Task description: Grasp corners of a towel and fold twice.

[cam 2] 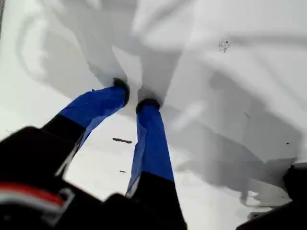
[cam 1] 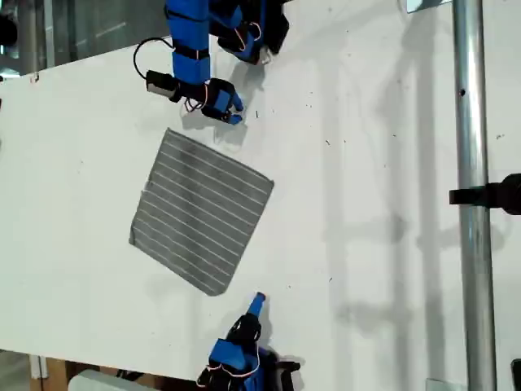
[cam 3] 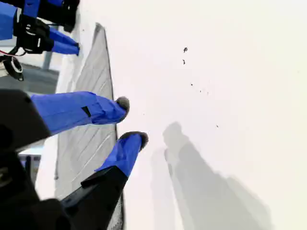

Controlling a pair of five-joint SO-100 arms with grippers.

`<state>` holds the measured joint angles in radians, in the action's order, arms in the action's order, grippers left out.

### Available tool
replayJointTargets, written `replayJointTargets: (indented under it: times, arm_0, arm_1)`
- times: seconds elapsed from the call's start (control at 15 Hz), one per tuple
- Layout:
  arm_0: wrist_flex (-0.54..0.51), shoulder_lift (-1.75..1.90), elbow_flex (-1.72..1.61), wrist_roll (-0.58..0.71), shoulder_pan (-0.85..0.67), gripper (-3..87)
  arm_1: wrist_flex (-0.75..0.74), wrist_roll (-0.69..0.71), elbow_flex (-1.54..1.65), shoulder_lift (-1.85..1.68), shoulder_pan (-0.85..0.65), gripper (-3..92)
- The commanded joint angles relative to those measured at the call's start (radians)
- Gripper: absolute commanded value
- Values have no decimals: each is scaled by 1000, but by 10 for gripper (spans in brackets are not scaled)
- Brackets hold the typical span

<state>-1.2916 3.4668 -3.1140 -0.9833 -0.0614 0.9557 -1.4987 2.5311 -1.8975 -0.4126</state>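
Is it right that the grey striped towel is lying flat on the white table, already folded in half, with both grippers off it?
Not quite: the towel is not folded yet. The exterior view shows it spread in a single layer on the white table, with all four corners out. My first gripper and my second gripper are indeed off it.

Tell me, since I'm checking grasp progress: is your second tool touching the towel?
Apart. The exterior view shows bare white table between my second tool and the towel.
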Motion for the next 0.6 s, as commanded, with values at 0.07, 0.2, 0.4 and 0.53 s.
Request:
replayJointTargets:
  times: [0.07,0.2,0.4,0.53]
  arm_0:
    - [6,5,-5,-446,-137,-27]
    - [9,5,-5,-434,-133,-27]
    - [0,5,-5,-457,-132,-27]
    - [6,5,-5,-465,-129,-27]
  arm_1:
    - [497,97,359,-1393,91,47]
    - [497,97,359,-1393,91,47]
    - [497,97,360,-1393,94,47]
    - [497,97,360,-1393,97,47]
